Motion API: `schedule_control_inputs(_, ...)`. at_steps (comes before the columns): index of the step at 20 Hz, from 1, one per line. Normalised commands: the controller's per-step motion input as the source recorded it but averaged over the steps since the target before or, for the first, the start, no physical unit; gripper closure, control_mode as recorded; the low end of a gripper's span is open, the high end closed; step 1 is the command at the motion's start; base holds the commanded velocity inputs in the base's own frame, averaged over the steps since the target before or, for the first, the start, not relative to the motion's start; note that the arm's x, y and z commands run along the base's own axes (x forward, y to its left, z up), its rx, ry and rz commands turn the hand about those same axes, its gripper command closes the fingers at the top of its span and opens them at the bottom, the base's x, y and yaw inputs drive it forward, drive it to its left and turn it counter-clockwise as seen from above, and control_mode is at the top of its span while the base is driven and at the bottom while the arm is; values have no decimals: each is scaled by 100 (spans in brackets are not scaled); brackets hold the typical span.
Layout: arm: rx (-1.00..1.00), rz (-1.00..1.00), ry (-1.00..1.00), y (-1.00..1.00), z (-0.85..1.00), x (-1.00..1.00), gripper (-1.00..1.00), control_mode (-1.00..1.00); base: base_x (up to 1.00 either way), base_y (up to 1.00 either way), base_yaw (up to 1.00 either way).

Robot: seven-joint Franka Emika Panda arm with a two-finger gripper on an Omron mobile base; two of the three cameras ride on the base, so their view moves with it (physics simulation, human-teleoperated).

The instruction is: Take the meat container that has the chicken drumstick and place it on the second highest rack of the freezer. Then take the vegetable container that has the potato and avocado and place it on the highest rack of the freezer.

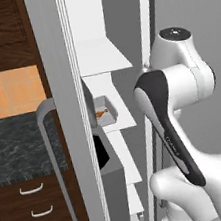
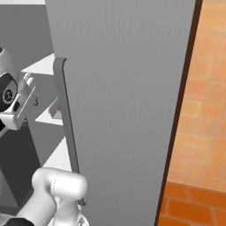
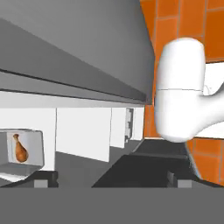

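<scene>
Hand view shows the claw (image 3: 113, 178) with its jaws spread wide and nothing between or touching them. Off to its left, well apart, the chicken drumstick (image 3: 19, 149) lies in its meat container (image 3: 25, 150), resting on a white rack (image 1: 122, 122) inside the freezer (image 1: 124, 54).

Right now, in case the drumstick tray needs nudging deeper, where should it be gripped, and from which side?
Probably the tray's wall facing the freezer's open front, pinched over its rim, coming in level from that front. The drumstick is small and lies mid-tray, leaving the wall free, and the shelf above leaves little room for a top-down approach.
</scene>
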Motion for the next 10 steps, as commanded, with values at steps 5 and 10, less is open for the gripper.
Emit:
schedule_control_inputs(5,-4,32,10,-47,0,-30,-100,-100,0,0,0)
schedule_control_inputs(10,-1,63,0,-16,0,-51,-100,-100,0,0,0)
